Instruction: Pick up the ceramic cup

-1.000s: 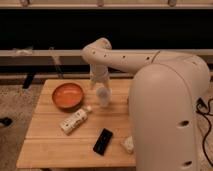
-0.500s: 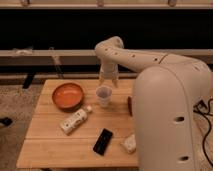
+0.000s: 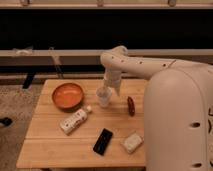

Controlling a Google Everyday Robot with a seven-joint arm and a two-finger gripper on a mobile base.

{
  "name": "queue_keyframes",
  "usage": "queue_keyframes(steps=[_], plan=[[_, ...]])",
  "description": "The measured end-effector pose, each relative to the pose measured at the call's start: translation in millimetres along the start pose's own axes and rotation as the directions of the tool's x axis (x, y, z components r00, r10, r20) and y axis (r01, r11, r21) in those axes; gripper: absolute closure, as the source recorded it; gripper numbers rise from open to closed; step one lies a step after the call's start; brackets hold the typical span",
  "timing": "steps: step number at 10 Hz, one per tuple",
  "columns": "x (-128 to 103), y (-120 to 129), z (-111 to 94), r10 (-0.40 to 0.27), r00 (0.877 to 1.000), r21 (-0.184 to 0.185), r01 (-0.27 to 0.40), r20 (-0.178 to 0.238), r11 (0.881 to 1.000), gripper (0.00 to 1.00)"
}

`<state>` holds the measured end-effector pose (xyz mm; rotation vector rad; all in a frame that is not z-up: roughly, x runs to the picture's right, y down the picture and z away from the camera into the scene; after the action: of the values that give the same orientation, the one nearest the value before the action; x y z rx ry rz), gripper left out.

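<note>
- The ceramic cup [image 3: 103, 97] stands upright on the wooden surface [image 3: 45, 145], just right of the orange bowl [image 3: 67, 95] and near the far edge.
- The gripper [image 3: 109, 89] has swung a little to the right over the past second and come down at the cup's rim on its right side. In the last half second it has kept moving.
- The cup has kept its spot on the surface throughout, so the lift looks not yet begun. The gripper does not have hold of it yet.
- A white bottle [image 3: 75, 120] lies on its side in front of the bowl.
- A dark reddish object [image 3: 131, 105] lies to the cup's right, apart from it.
- A black flat item [image 3: 103, 141] and a pale block [image 3: 132, 141] lie nearer the front edge.
- Nothing crowds the cup. The bottle's cap is its closest neighbour, and a straight lift should clear it.
</note>
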<state>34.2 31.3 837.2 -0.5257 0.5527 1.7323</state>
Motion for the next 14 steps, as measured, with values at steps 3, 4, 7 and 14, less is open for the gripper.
queue_keyframes(steps=[3,4,7,14], plan=[[0.3,-9.0,31.0,0.034,0.999,0.007,-0.034,-0.033,0.999,0.35],[-0.1,-9.7,37.2,0.043,0.998,0.01,-0.042,-0.04,0.999,0.38],[4.7,-9.5,41.5,0.055,0.997,0.003,-0.054,-0.056,0.999,0.66],[3.4,0.1,-43.5,0.026,0.999,-0.173,-0.019,0.037,0.985,1.0]])
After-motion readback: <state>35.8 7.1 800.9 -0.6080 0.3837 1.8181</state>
